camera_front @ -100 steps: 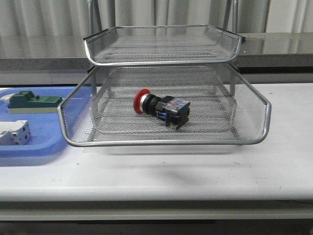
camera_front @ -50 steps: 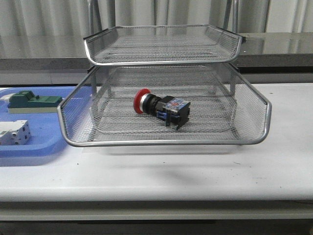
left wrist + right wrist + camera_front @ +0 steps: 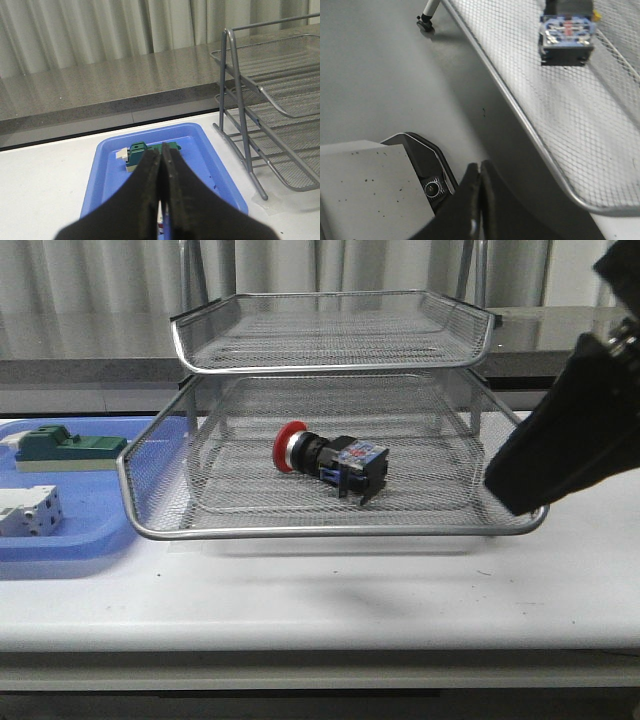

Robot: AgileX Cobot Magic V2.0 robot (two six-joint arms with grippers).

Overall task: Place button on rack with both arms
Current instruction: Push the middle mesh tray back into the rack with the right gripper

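The button [image 3: 330,462], with its red head to the left, lies on its side in the lower visible tier of the silver wire-mesh rack [image 3: 330,532]. Its blue-black rear block also shows in the right wrist view [image 3: 566,37], inside the rack's rim [image 3: 520,125]. My right gripper [image 3: 512,492] is shut and empty, hanging just off the rack's right front corner; its fingers are pressed together in the right wrist view [image 3: 480,169]. My left gripper [image 3: 161,151] is shut and empty above the blue tray, left of the rack's frame [image 3: 240,110]. It is out of the front view.
A flat blue tray [image 3: 80,535] sits left of the rack, holding a green block [image 3: 65,448] and a white block [image 3: 28,512]. The tray [image 3: 105,165] and green block [image 3: 137,152] also show in the left wrist view. A grey ledge and curtains stand behind.
My right arm has come into the front view from the right, next to the rack's right front corner. The button and rack have not moved.
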